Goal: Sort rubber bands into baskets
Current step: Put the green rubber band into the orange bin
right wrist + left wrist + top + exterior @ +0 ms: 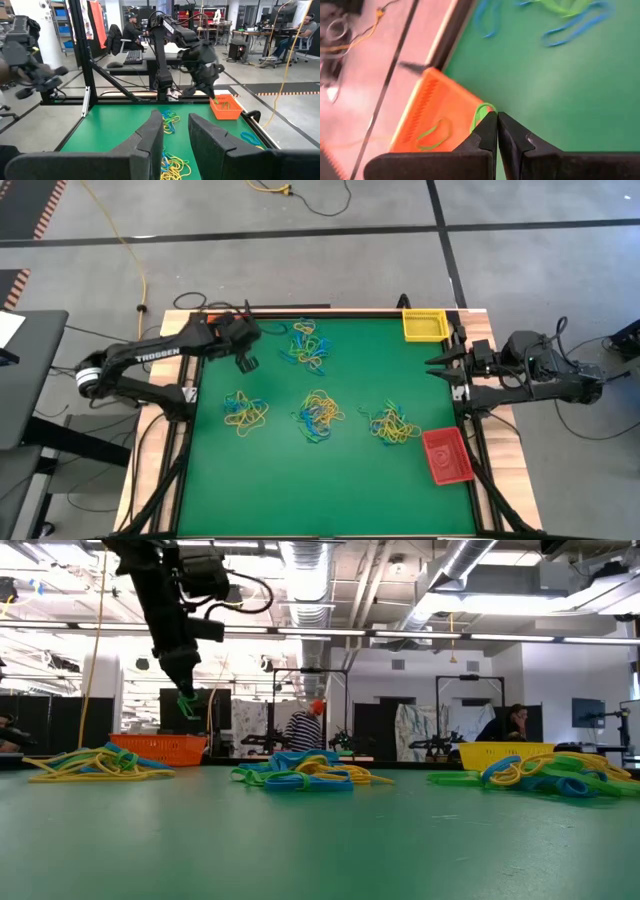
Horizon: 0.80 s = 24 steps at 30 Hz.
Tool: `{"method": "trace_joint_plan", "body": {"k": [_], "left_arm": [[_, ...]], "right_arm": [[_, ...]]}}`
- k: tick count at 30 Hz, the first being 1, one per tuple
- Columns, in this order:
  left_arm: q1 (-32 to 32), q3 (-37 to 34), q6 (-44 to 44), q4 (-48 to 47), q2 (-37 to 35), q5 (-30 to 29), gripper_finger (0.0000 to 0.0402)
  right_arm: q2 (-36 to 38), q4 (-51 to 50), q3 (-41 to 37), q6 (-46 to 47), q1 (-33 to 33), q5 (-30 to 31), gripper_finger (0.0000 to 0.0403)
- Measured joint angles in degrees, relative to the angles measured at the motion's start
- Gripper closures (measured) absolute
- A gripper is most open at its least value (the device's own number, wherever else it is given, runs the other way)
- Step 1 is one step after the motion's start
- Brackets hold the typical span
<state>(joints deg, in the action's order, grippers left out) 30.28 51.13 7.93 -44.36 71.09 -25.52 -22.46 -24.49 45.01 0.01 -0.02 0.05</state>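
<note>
1. Green band [481,114] hangs pinched in the left gripper [497,116], whose fingertips are clenched tight on it; the loop dangles just under the tips, clear of the desk [330,480]
2. Just below and a little to one side of that gripper sits the orange basket [427,112], at the desk's far left corner; a green loop already lies on its floor
3. The relation that matters: in the left wrist view the held band hangs over the basket's near rim, not plainly over its middle, so I judge the gripper needs a small shift farther over the basket before letting go
4. The low view shows the left gripper [186,700] raised well above the desk, with the basket [158,748] beneath and slightly behind it
5. Four tangled piles of bands [318,415] lie on the desk away from the left gripper, toward the middle; the pile [306,345] nearest it is just beside it
6. The right gripper [440,367] waits at the desk's right edge, fingers parted and holding nothing, between the yellow basket [424,325] and the red basket [446,456]
7. The left arm is far nearer the orange basket, so the drop falls to it
</note>
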Motion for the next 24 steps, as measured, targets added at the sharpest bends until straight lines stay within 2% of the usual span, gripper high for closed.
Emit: {"method": "trace_joint_plan", "body": {"k": [6, 13, 19, 24], "left_arm": [[9.62, 0.0, 2.2, 3.16, 0.24, 0.45, 0.0401], [19.18, 0.0, 3.38, 4.35, 0.26, 8.22, 0.0401], [23.27, 0.0, 3.12, 4.26, 0.26, 10.88, 0.0398], [24.1, 0.0, 2.77, 4.22, 0.28, 11.3, 0.0365]], "right_arm": [[0.0, 0.0, -0.02, 0.0, 0.01, -0.02, 0.0275], [-0.01, -0.17, -0.02, 0.0, 0.0, -0.01, 0.0275], [-0.01, -0.61, 0.0, 0.0, 0.0, 0.0, 0.0275], [-0.02, -0.61, -0.02, 0.0, -0.02, -0.02, 0.0275]]}}
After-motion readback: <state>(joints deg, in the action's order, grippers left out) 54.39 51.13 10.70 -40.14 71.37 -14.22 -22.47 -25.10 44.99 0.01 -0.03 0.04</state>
